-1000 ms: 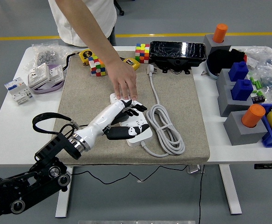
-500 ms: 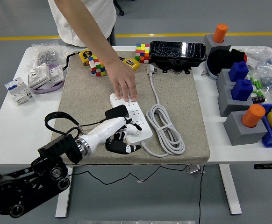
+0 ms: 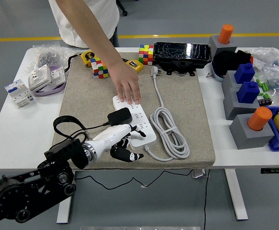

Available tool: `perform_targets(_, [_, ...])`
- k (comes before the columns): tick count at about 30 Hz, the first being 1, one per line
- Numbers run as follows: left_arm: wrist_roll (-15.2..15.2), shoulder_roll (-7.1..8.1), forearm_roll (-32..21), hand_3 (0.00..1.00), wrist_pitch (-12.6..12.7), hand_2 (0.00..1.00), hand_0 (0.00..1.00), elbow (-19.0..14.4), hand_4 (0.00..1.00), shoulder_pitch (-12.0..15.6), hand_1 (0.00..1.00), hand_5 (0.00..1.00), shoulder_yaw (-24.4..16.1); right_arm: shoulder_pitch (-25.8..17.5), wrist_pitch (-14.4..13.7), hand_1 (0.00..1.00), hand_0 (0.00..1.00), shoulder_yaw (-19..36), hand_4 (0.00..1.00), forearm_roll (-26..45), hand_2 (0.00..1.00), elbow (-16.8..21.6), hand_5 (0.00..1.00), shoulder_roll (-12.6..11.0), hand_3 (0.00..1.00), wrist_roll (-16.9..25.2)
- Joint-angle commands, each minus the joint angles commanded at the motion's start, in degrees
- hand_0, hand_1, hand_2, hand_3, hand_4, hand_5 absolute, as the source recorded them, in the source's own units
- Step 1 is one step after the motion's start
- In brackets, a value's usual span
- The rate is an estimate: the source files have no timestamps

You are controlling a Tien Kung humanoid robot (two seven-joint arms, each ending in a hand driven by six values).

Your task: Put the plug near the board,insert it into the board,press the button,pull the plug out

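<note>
At far left on the white table [image 3: 15,139]: a small white-and-blue breaker module [image 3: 17,92], then a white wall-socket block on a lilac tray [image 3: 45,79], with a clear bag of small parts [image 3: 47,54] behind.

From the lower left corner, the black left arm, ending in the white-and-black five-fingered left hand [image 3: 120,143] over the near edge of the beige felt mat [image 3: 89,103]. Fingers loosely curled and pointing mostly sideways, to the right, just beside the near end of the white rectangular power strip [image 3: 135,120]; whether anything is gripped, impossible to tell. Black boxy plug adapter [image 3: 120,116] sitting at the strip's left edge, just above the hand, its thin black cable [image 3: 67,123] looping back toward the wrist; seated in a socket or merely lying there, unclear.

At the strip's far end, a person's hand [image 3: 128,86] pressed flat, arm reaching down from the top.

Behind: a yellow tape measure [image 3: 87,57], two multicoloured puzzle cubes [image 3: 100,67] [image 3: 146,54].

Right of the strip: its grey coiled cord [image 3: 169,132] and white plug [image 3: 155,71]. Beyond, a black foil-wrapped box [image 3: 181,53]. At far right, grey blocks holding orange cylinders [image 3: 260,118] and blue pieces [image 3: 248,91].
</note>
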Motion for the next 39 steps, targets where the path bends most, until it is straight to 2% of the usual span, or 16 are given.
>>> perform_targets(2, [0.25, -0.46, 0.17, 0.761, 0.00, 0.115, 0.095, 0.65, 0.798, -0.14, 0.053, 0.195, 0.04, -0.06, -0.01, 0.627, 0.535, 0.13, 0.891, -0.02, 0.619, -0.04, 0.416, 0.06, 0.552, 0.00])
perform_targets(3, [0.36, -0.64, 0.25, 0.798, 0.00, 0.114, 0.093, 0.89, 0.799, -0.19, 0.053, 0.197, 0.05, -0.09, 0.01, 0.626, 0.535, 0.15, 0.891, 0.00, 0.618, -0.05, 0.415, 0.08, 0.552, -0.01])
perform_targets(8, [1.58, -1.64, 0.93, 0.798, -0.41, 0.114, 0.093, 2.63, 0.799, -0.63, 0.053, 0.197, 0.18, -0.19, 0.04, 0.626, 0.535, 0.38, 0.891, -0.06, 0.618, -0.11, 0.415, 0.16, 0.552, -0.04])
perform_targets(9, [1.66, -1.72, 0.91, 0.829, -0.46, 0.112, 0.091, 2.78, 0.798, -0.64, 0.051, 0.193, 0.17, -0.20, 0.04, 0.626, 0.537, 0.41, 0.891, -0.05, 0.618, -0.10, 0.416, 0.16, 0.552, -0.04])
perform_targets(13, [1.82, -2.04, 1.00, 0.829, -0.49, 0.112, 0.091, 3.24, 0.798, -0.67, 0.051, 0.193, 0.15, -0.26, 0.04, 0.626, 0.537, 0.54, 0.891, -0.08, 0.618, -0.05, 0.416, 0.20, 0.552, -0.03])
perform_targets(15, [2.22, -2.11, 1.06, 0.798, -1.05, 0.111, 0.090, 3.28, 0.799, -0.62, 0.050, 0.194, -0.03, -0.31, 0.03, 0.627, 0.537, 0.63, 0.891, -0.13, 0.618, -0.02, 0.417, 0.21, 0.552, -0.02])
perform_targets(20, [2.85, -1.95, 1.17, 0.798, -2.11, 0.111, 0.090, 3.15, 0.799, -0.42, 0.050, 0.194, -0.07, -0.39, 0.03, 0.627, 0.537, 0.87, 0.891, -0.20, 0.618, -0.04, 0.417, 0.24, 0.552, -0.03])
perform_targets(21, [2.93, -1.91, 1.25, 0.765, -2.19, 0.110, 0.090, 3.17, 0.799, -0.40, 0.049, 0.190, -0.03, -0.40, 0.02, 0.627, 0.538, 0.94, 0.891, -0.24, 0.618, -0.07, 0.416, 0.27, 0.552, -0.03])
perform_targets(29, [4.60, -1.64, 1.68, 0.743, -3.65, 0.109, 0.089, 3.28, 0.799, -0.07, 0.049, 0.189, -0.46, -0.31, 0.03, 0.627, 0.537, 0.99, 0.891, -0.20, 0.618, 0.01, 0.416, 0.33, 0.552, -0.01])
perform_targets(30, [4.06, -1.57, 1.57, 0.743, -3.34, 0.109, 0.089, 3.26, 0.799, 0.07, 0.049, 0.189, -0.57, -0.29, 0.03, 0.627, 0.537, 1.00, 0.891, -0.23, 0.618, 0.03, 0.416, 0.34, 0.552, 0.00])
perform_targets(32, [1.18, -1.30, 0.30, 0.743, -1.19, 0.109, 0.089, 2.92, 0.799, 0.52, 0.049, 0.189, -1.04, -0.27, 0.01, 0.627, 0.537, 1.06, 0.891, -0.26, 0.618, 0.06, 0.416, 0.38, 0.552, 0.03])
perform_targets(33, [-0.33, -1.15, -0.74, 0.677, -0.12, 0.112, 0.098, 2.61, 0.797, 0.71, 0.045, 0.189, -1.32, -0.28, 0.00, 0.626, 0.537, 1.08, 0.891, -0.27, 0.617, 0.07, 0.417, 0.39, 0.552, 0.04])
perform_targets(34, [-2.03, -0.95, -2.44, 0.677, 1.09, 0.112, 0.098, 2.09, 0.797, 0.91, 0.045, 0.189, -1.73, -0.30, 0.00, 0.626, 0.537, 1.09, 0.891, -0.29, 0.617, 0.07, 0.417, 0.40, 0.552, 0.04])
perform_targets(38, [-11.04, -0.59, -11.17, 0.677, 8.62, 0.112, 0.098, 1.26, 0.797, 1.13, 0.045, 0.189, -2.46, -0.41, -0.02, 0.626, 0.537, 0.98, 0.891, -0.31, 0.617, -0.04, 0.417, 0.36, 0.552, 0.03])
perform_targets(39, [-13.21, -0.59, -13.17, 0.600, 10.10, 0.179, 0.166, 1.22, 0.800, 1.09, 0.093, 0.200, -2.58, -0.39, -0.02, 0.626, 0.537, 0.97, 0.891, -0.32, 0.617, -0.05, 0.417, 0.35, 0.552, 0.03])
